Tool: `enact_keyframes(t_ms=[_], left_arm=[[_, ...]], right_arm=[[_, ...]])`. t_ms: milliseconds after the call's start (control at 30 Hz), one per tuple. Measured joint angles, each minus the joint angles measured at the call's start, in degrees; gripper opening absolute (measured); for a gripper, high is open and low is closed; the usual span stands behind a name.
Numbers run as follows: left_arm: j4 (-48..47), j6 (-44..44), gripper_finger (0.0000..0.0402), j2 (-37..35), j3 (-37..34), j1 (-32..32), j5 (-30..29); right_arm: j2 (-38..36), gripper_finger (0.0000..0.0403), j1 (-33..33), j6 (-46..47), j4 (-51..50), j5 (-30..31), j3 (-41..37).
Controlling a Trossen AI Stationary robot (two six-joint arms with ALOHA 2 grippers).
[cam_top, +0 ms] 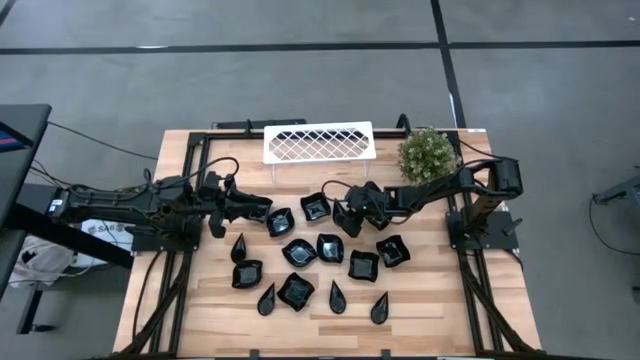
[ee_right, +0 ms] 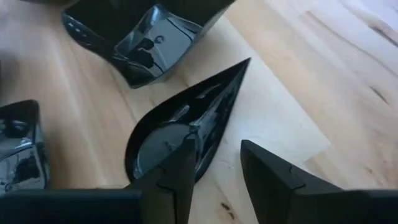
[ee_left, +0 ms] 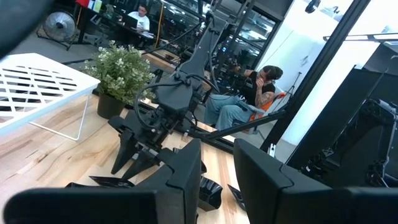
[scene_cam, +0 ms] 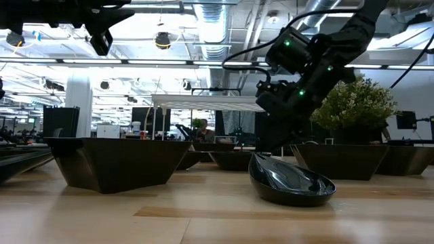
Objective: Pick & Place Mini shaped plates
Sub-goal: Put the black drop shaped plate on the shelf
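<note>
- High view: I see the mini shaped plates (cam_top: 315,262) spread over the table centre, from 9 to 3 o'clock, on the wooden table (cam_top: 440,300).
- Right gripper (cam_top: 347,216) sits low at about 1 o'clock of the cluster. In the right wrist view its jaws straddle the rim of a teardrop plate (ee_right: 180,127), one finger (ee_right: 177,168) inside the dish and one outside, with a narrow gap.
- Left gripper (cam_top: 262,208) hovers at 10 o'clock, jaws partly open, holding nothing.
- White lattice tray (cam_top: 318,142) at 12 o'clock, green plant (cam_top: 427,153) beside it.
</note>
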Motion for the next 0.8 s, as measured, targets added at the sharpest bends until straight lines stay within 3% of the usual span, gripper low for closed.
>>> enact_keyframes(t_ms=[800], left_arm=[[0.1, 0.0, 0.0097, 0.0, 0.0, 0.0, 0.0]], right_arm=[[0.0, 0.0118, 0.9, 0.0, -0.7, 0.0, 0.0]])
